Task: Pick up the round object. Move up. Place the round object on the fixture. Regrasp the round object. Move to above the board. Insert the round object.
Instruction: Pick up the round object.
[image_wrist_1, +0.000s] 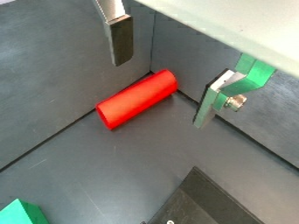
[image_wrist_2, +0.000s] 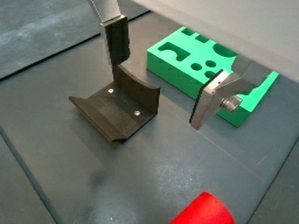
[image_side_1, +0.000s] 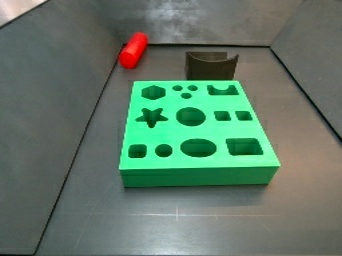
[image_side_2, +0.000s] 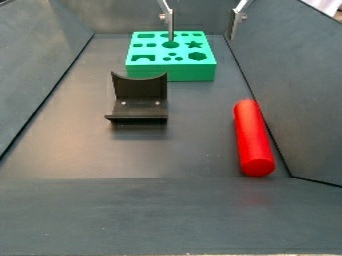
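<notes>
The round object (image_side_2: 253, 136) lies on its side on the dark floor, close against a grey side wall, well apart from the board (image_side_2: 175, 53) and on the far side of the fixture (image_side_2: 138, 98) from the opposite wall. In a side view it sits beyond the board's far corner, near the back wall (image_side_1: 132, 49). Nothing touches it.

The gripper (image_wrist_1: 176, 72) hangs above the floor between the peg and the fixture with its jaws released and spread wide; nothing is between the silver plates. In a wrist view the red cylinder (image_wrist_1: 136, 98) lies between and below the two fingers (image_wrist_1: 121, 40), not yet reached. Only its end shows in the other wrist picture (image_wrist_2: 207, 211), where the gripper (image_wrist_2: 163, 86) appears over the fixture (image_wrist_2: 117, 107) and board (image_wrist_2: 197, 65).

The peg looks smooth, rigid and probably light, likely plastic. Its glossy curved skin would likely be slippery, and it may roll away if only one pad nudges it. The safest hold seems to be at mid-length, pads pressing squarely on opposite sides of the curved wall, jaws crossing the long axis. Grasping near an end would risk it tilting or pivoting. The wall just beside it leaves little room for the finger on that side, so that clearance needs care. It does not look fragile.
</notes>
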